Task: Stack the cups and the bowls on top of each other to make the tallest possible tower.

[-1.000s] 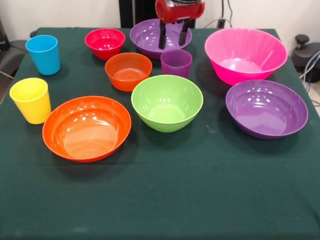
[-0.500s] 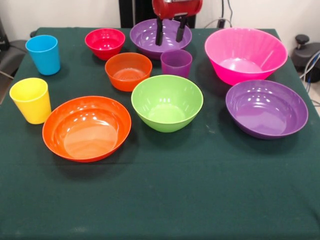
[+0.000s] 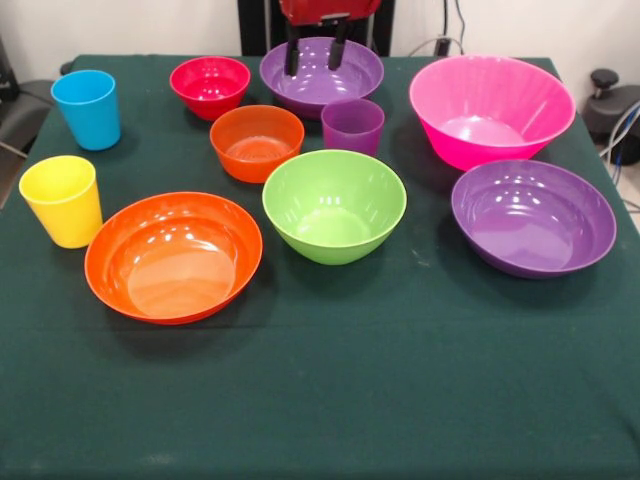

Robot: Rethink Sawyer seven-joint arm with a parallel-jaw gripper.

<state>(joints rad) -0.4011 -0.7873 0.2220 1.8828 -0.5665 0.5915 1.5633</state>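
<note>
Nothing is stacked yet; every piece sits apart on the green desk [image 3: 330, 400]. At the far left stand the blue cup [image 3: 86, 108] and, nearer me, the yellow cup [image 3: 62, 200], both upright, mouths up. Next comes the wide orange bowl [image 3: 173, 256] at the front, with the small red bowl [image 3: 210, 86] and small orange bowl [image 3: 257, 142] behind it. In the middle sits the green bowl [image 3: 334, 205], the purple cup [image 3: 352, 126] just behind it, and behind that a purple bowl [image 3: 322, 76]. The gripper [image 3: 314, 58] hangs over this back purple bowl, its two dark fingers [image 3: 293, 58] spread apart and holding nothing. To the right are the big pink bowl [image 3: 491, 108] and a second purple bowl [image 3: 532, 217] in front of it.

All of it looks like glossy hard plastic: light, stiff, unlikely to break, but slick. I'd guess the best hold on a bowl is a pinch across the rim wall, one finger inside and one outside. The cups are narrow enough to grip across the body. Light pieces may slide or tip when nudged
</note>
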